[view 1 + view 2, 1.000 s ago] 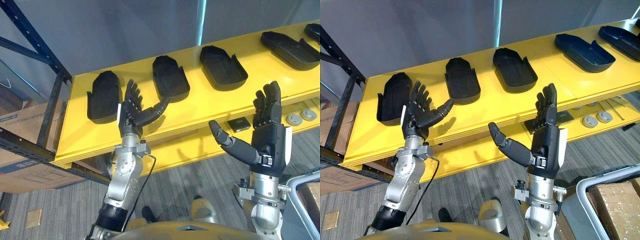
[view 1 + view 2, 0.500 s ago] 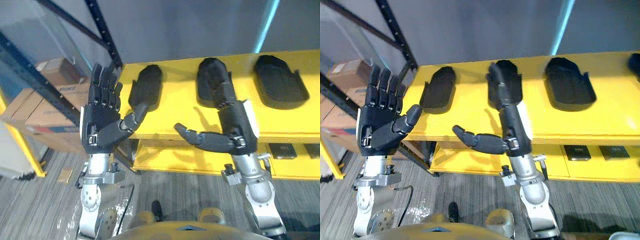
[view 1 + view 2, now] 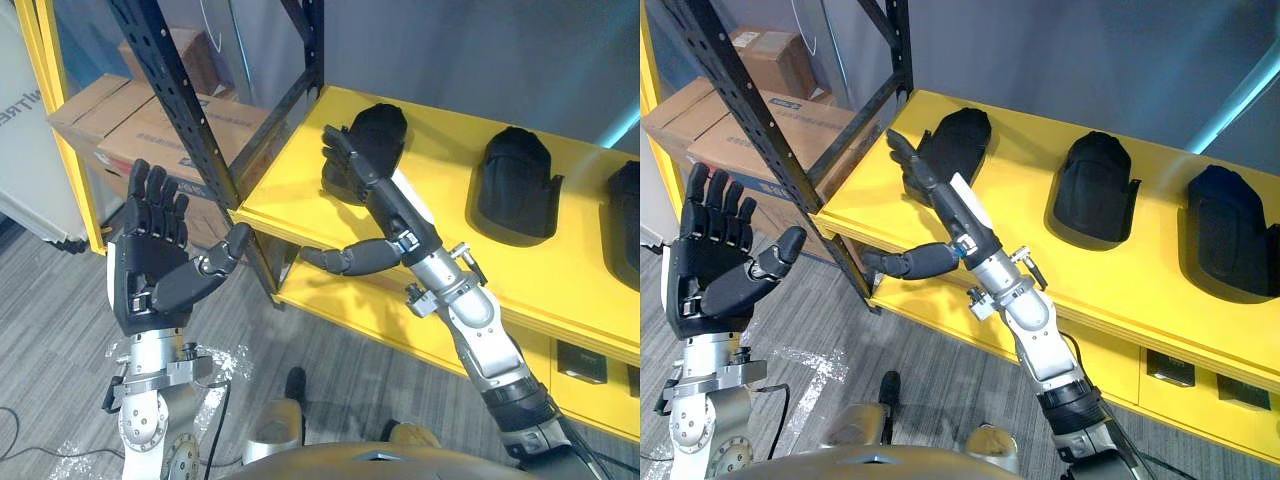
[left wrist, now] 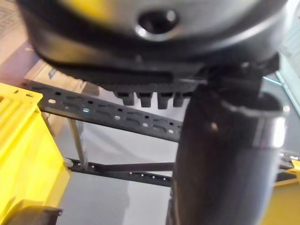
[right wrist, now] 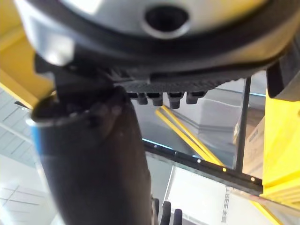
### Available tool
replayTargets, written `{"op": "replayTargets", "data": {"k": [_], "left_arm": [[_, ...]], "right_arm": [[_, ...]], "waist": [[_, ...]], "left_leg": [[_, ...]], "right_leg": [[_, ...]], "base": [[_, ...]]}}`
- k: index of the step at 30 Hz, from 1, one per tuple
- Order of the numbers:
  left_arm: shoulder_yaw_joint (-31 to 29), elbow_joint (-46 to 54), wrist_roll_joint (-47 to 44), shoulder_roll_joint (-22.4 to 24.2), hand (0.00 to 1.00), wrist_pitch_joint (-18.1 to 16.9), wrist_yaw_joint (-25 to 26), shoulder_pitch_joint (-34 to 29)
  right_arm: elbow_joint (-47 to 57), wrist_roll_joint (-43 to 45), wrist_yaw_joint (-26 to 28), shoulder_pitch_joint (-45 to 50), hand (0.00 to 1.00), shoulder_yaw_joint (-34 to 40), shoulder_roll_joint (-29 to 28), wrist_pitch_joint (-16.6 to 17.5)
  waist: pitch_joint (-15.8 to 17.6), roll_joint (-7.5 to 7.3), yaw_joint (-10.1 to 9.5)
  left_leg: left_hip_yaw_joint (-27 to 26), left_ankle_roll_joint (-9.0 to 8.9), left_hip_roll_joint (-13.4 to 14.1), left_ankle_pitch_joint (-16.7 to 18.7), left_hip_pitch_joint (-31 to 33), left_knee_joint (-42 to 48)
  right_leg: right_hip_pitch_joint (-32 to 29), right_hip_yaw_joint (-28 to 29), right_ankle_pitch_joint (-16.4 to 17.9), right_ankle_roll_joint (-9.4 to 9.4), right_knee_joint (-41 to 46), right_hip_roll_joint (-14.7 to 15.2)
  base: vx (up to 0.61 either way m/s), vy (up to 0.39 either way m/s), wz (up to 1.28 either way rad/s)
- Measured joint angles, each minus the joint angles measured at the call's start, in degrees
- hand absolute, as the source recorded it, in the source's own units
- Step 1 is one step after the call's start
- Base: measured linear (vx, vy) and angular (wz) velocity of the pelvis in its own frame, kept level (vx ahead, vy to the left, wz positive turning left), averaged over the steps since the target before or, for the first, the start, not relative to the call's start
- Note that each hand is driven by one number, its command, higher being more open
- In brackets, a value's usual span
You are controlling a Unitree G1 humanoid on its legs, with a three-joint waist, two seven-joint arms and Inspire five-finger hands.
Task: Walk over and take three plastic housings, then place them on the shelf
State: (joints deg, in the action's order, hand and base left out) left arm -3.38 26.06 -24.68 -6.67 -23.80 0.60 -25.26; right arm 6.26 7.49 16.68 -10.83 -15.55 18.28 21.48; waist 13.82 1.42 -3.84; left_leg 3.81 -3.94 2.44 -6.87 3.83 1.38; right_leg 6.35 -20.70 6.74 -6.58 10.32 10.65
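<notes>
Black plastic housings lie in a row along the yellow shelf [image 3: 330,150]. The right hand [image 3: 375,195] reaches over the shelf's front edge, fingers [image 3: 335,150] straight and apart, tips past the left side of the end housing [image 3: 375,135] at about twelve o'clock, thumb spread below the edge; it grips nothing. Probably a reach for, or release of, that piece. The left hand [image 3: 150,270], at eight o'clock, is raised, splayed and empty. Two more housings [image 3: 1095,185] [image 3: 1225,230] sit toward two o'clock.
</notes>
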Motion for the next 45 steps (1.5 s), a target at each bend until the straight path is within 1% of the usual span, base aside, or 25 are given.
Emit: {"op": "replayTargets", "data": {"k": [3,5,6,8,11,14,16,17,19,23,28,31,33,36,38,45], "left_arm": [[-0.21,-0.05,0.01,0.03,1.00,-0.34,-0.33,0.17],[-0.84,-0.05,0.02,0.11,1.00,-1.00,-0.77,0.31],[-1.54,-0.05,-0.06,0.13,1.00,-1.11,-0.99,0.44],[-2.39,-0.05,-0.23,0.13,1.00,-1.13,-1.13,0.72],[-2.60,-0.08,-0.21,0.13,1.00,-1.13,-1.19,1.37],[-2.71,-0.90,-0.18,0.13,1.00,-1.22,-1.19,3.33],[-2.78,-1.32,-0.17,0.13,1.00,-1.22,-1.15,4.33],[-2.79,-1.46,-0.16,0.13,1.00,-1.22,-1.14,4.74],[-2.82,-1.63,-0.13,0.13,1.00,-1.23,-0.92,5.12],[-3.49,-1.81,-0.06,0.13,1.00,-1.27,0.27,5.72],[-3.77,-2.08,-0.06,0.13,1.00,-1.27,0.78,6.67],[-3.96,-2.69,-0.06,0.13,1.00,-1.39,1.25,7.94],[-4.10,-3.57,-0.07,0.14,1.00,-1.42,1.47,9.04],[-4.29,-3.66,-0.07,0.15,1.00,-1.42,1.47,9.07],[-4.32,-3.67,-0.10,0.24,1.00,-1.42,1.47,9.07],[-4.34,-3.66,-0.08,1.69,1.00,-1.42,1.51,9.03]], "right_arm": [[0.01,0.24,0.49,-0.79,1.00,-0.23,0.01,-2.28],[-0.04,0.23,0.77,-0.92,1.00,-0.26,0.01,-3.51],[-0.43,0.23,1.30,-1.27,1.00,-0.34,0.00,-3.74],[-1.23,0.23,2.01,-2.00,1.00,-0.45,0.00,-3.89],[-1.79,0.20,3.05,-3.62,1.00,-0.57,0.00,-6.01],[-3.07,0.09,3.09,-4.64,1.00,-0.90,0.00,-7.64],[-4.92,-0.44,3.02,-6.14,1.00,-0.92,0.03,-8.52],[-6.28,-0.45,2.73,-6.77,1.00,-0.89,0.07,-8.70],[-7.78,-0.49,2.09,-7.35,1.00,-0.87,0.18,-8.74],[-8.70,-0.63,-0.06,-9.48,1.00,-0.66,0.53,-8.41],[-9.05,-5.54,-3.65,-11.90,1.00,0.43,0.54,-7.95],[-11.04,-7.28,-6.20,-13.75,1.00,0.62,0.48,-6.22],[-11.85,-7.41,-7.67,-14.76,1.00,1.03,0.42,-5.31],[-12.46,-9.53,-10.06,-14.97,1.00,2.30,-0.26,-4.00],[-12.85,-9.56,-11.02,-14.97,1.00,2.67,-0.29,-3.62],[-13.36,-11.72,-11.21,-15.45,1.00,3.72,-0.51,-3.64]], "waist": [[0.90,0.01,-0.17],[1.96,-0.32,-0.60],[2.57,-0.62,-0.72],[3.09,-1.05,-0.82],[4.08,-1.42,-0.84],[5.18,-1.47,-1.24],[6.75,-1.44,-1.33],[7.40,-1.49,-1.50],[7.80,-1.46,-1.78],[10.32,-1.61,-2.13],[11.00,-1.53,-2.35],[11.25,-1.54,-2.48],[12.34,-1.49,-2.54],[13.20,-1.43,-2.71],[13.32,-1.44,-2.86],[13.33,-1.42,-3.04]], "left_leg": [[0.70,-0.02,0.30,-0.17,1.35,0.26],[0.93,-0.17,0.58,-0.38,1.84,0.37],[1.05,-0.43,0.65,-0.59,1.90,0.36],[1.12,-0.22,0.70,-1.02,2.30,0.42],[1.19,-0.23,0.69,-1.06,2.87,0.60],[1.19,-0.24,0.79,-1.04,3.64,0.97],[1.17,-0.41,0.96,-0.81,3.77,1.55],[1.16,-0.54,1.07,-0.73,3.99,1.61],[1.20,-0.55,1.25,-0.73,5.10,2.19],[1.27,-0.58,1.44,-0.76,5.83,2.70],[1.36,-0.62,1.52,-0.58,6.94,3.43],[1.44,-0.62,1.52,-0.62,7.51,3.55],[1.57,-0.63,1.53,-0.64,7.50,3.78],[1.65,-0.62,1.52,-0.66,7.52,3.84],[1.68,-0.60,1.50,-0.67,7.53,3.83],[1.80,-0.63,1.46,-0.70,7.54,3.83]], "right_leg": [[-1.01,-0.23,0.05,0.03,-0.11,-0.48],[-1.46,-0.23,-0.01,0.09,0.02,-0.81],[-1.55,-0.29,0.01,0.15,0.39,-0.87],[-2.00,-0.32,0.06,0.26,0.70,-0.90],[-2.51,-0.33,-0.21,0.00,0.85,-0.91],[-3.50,-0.21,-0.08,0.21,1.63,-0.91],[-3.53,-0.06,-0.03,0.29,1.90,-1.03],[-3.93,0.03,0.30,0.80,2.32,-1.07],[-5.00,0.09,0.36,0.89,2.75,-1.20],[-5.89,0.22,0.32,0.81,3.52,-1.30],[-6.73,0.18,0.40,0.92,3.83,-1.36],[-7.42,0.20,0.51,1.10,4.33,-1.32],[-7.40,0.13,0.64,1.31,4.67,-1.30],[-7.39,0.08,0.80,1.55,4.79,-1.29],[-7.40,0.05,0.82,1.56,4.81,-1.27],[-7.41,-0.04,0.86,1.57,4.91,-1.23]], "base": [[-0.07,-0.019,0.10],[-0.02,-0.030,0.05],[0.00,0.000,0.00],[0.00,-0.033,0.03],[0.00,-0.009,0.01],[0.00,0.000,0.00],[-0.04,-0.019,-0.04],[-0.05,-0.020,-0.04],[-0.02,-0.011,0.00],[0.00,0.000,0.00],[0.00,0.000,0.00],[0.00,0.000,0.00],[0.00,0.000,0.00],[0.00,0.000,0.00],[0.00,0.000,0.00],[0.00,0.000,0.00]]}}
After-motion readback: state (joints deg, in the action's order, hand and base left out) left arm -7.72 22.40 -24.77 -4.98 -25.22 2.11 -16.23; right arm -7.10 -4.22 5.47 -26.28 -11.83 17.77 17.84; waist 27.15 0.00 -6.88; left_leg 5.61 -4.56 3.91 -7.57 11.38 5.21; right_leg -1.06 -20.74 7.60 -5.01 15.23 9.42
